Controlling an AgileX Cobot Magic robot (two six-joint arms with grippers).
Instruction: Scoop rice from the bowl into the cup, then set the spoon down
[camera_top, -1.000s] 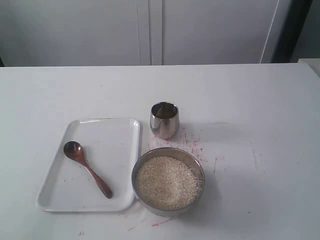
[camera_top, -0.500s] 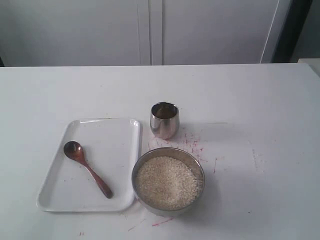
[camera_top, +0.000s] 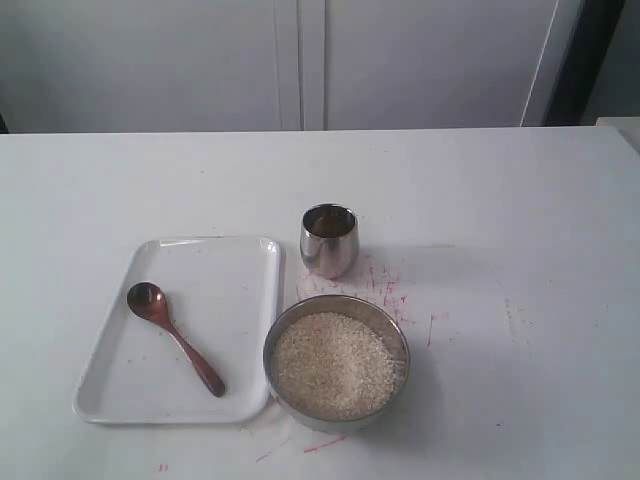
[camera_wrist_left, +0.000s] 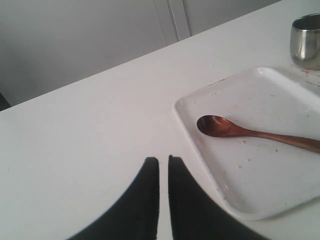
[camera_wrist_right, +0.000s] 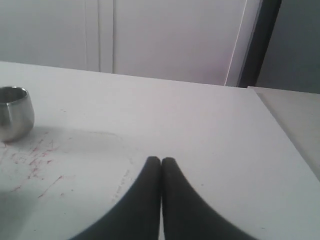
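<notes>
My left gripper (camera_wrist_left: 163, 160) is drawn in narrow. Its two black fingers (camera_wrist_left: 147, 200) stand side by side with only a thin slit between them, and nothing is held. It hangs over the bare white desk (camera_top: 500, 200), just beside an edge of the white rectangular tray (camera_top: 225, 290).

My right gripper (camera_wrist_right: 161, 160) is closed, tips pressed together and empty. It sits over open desk, well apart from the cup (camera_top: 329, 240). Thin red marks (camera_top: 385, 285) are scattered on the surface between the two.

The wooden spoon (camera_top: 180, 342) lies flat on the tray, apart from both grippers, reddish-brown and glossy. In the exterior view its round bowl end faces up toward the tray's far left, and the slim handle slants toward the near right.

The steel bowl (camera_top: 300, 415) sits at the tray's near right corner. It is so close that I cannot tell whether the rim touches the tray. The rice (camera_top: 335, 365) fills it almost to the rim, a level off-white mound.

The small shiny steel cup stands upright just beyond the bowl — close to the tray's far right corner but clear of it. Its inside looks dark from here, and I cannot tell whether any grains lie in it.

More red marks streak the desk around the bowl's near side. Pale cabinet doors (camera_top: 300, 60) stand behind the desk's far edge.
</notes>
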